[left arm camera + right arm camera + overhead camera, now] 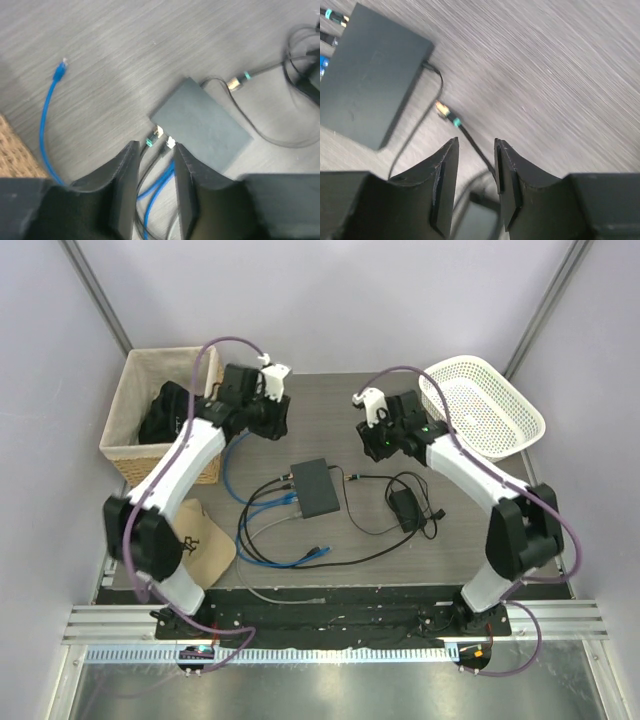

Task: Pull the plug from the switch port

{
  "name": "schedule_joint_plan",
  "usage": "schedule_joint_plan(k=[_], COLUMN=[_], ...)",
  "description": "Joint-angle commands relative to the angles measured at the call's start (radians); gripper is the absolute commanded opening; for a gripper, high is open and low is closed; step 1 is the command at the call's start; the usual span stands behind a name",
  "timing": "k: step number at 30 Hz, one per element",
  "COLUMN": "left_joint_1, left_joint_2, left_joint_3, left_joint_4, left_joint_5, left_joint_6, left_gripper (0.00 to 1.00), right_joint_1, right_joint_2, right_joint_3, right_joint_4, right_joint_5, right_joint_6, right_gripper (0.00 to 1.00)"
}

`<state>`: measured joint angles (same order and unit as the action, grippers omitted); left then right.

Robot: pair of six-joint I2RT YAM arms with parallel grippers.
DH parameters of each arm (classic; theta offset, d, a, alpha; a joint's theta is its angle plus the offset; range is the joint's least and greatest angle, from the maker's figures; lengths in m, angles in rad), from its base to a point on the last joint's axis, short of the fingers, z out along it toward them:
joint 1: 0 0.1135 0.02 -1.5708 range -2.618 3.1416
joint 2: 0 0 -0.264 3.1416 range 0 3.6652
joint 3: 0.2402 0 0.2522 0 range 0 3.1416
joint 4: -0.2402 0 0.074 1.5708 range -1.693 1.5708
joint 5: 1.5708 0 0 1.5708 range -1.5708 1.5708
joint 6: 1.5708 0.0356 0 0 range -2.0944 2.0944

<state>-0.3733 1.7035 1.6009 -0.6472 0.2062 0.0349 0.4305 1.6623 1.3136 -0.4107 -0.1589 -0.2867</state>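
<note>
**Plug Extraction: Result Unconfirmed, Both Fingers Empty**

The left fingers (155, 146) stand partly open and hold nothing. The right fingers (476, 142) are in the same state. The switch (205, 122) lies flat on the bench (125, 50), just ahead of the left fingers. A green-banded plug (154, 136) and a second plug (170, 144) sit at its port edge (164, 126). Whether either is seated or lies just clear cannot be told. A gold-tipped plug (442, 109) lies loose ahead of the right fingers, apart from the switch. If one plug is seated, grasp and pull are probably still to do.

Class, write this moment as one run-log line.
left gripper open, empty; right gripper open, empty; switch: plugs at its edge; blue plug loose on table
</note>
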Motion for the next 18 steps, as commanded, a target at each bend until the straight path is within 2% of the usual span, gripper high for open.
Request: schedule_joint_plan(k=[1,3,4,6,7,11,14,18], left_joint_1=[0.002,0.002,-0.001,0.001,-0.001,-0.001,-0.001,-0.004], left_joint_2=[-0.122,-0.139,-0.133,-0.111,-0.096,-0.035,-0.012,0.097], left_joint_3=[-0.198,-0.294,-0.312,-0.347,-0.355,-0.392,-0.415,-0.38], left_joint_4=[-0.074,-0.092,-0.103,-0.124,-0.127,-0.137,-0.099,-0.058], left_joint_5=[0.073,0.113,0.12,0.093,0.072,0.062,0.047,0.042], left_joint_6=[0.052,0.081,0.094,0.129,0.135,0.169,0.183,0.2], left_gripper=[0.3,0.17,0.13,0.01,0.0,0.0,0.0,0.0], right_joint_1=[-0.077,-0.096,-0.098,-0.101,-0.13,-0.208,-0.22,-0.223], right_joint_2=[-0.146,-0.183,-0.225,-0.269,-0.298,-0.299,-0.3,-0.314], right_joint_3=[-0.137,-0.168,-0.207,-0.279,-0.345,-0.399,-0.438,-0.516], right_joint_4=[-0.036,-0.094,-0.132,-0.107,-0.065,-0.059,-0.051,-0.042], right_joint_5=[0.044,0.045,0.065,0.146,0.221,0.246,0.24,0.205], right_joint_6=[-0.026,-0.092,-0.218,-0.311,-0.356,-0.355,-0.359,-0.397], right_gripper=[0.41,0.37,0.35,0.28,0.25,0.16,0.15,0.16])
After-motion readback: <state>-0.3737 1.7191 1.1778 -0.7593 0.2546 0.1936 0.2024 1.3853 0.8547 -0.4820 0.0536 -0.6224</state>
